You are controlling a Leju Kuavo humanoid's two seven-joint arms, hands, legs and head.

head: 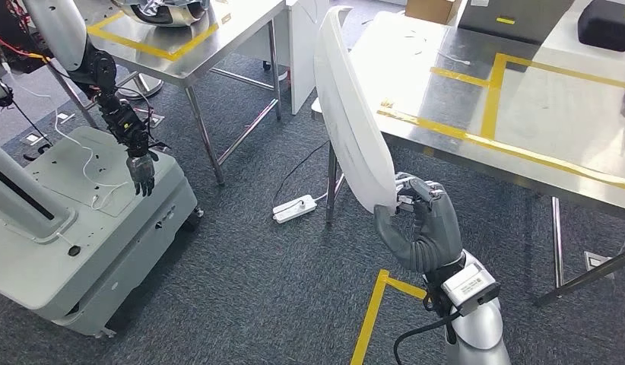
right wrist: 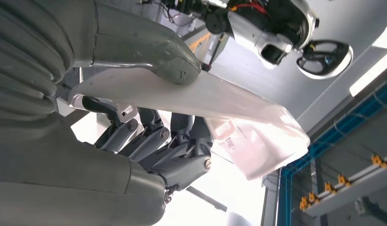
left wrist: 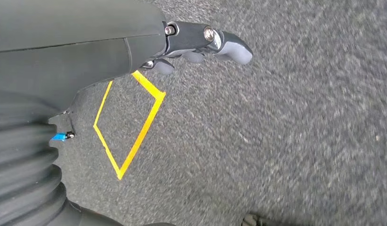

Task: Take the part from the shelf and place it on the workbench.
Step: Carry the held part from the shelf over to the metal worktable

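Now, part (head: 353, 114): we are holding a long white curved panel upright by its lower end, its upper end rising in front of the near edge of the workbench (head: 522, 91)
Right hand (head: 420, 224): we are gripping the panel's bottom edge, thumb on 1 face and fingers (right wrist: 149, 141) curling round the other
Left hand (left wrist: 201, 44): we are letting it hang over the grey carpet (left wrist: 276, 141), holding nothing; fingers look loosely apart, though we are seeing little of them
Handling: we are judging the panel to be a thin, stiff, light shell with a smooth, slippery face; held at 1 end only, it is likely levering hard against the thumb
Hold: we are thinking the end grip suffices for carrying, but a grip nearer the middle would be steadier
Risk: we are watching the free upper end, which could knock the bench edge
Placing: we are expecting to tip it flat inside the yellow tape lines (head: 492, 99)
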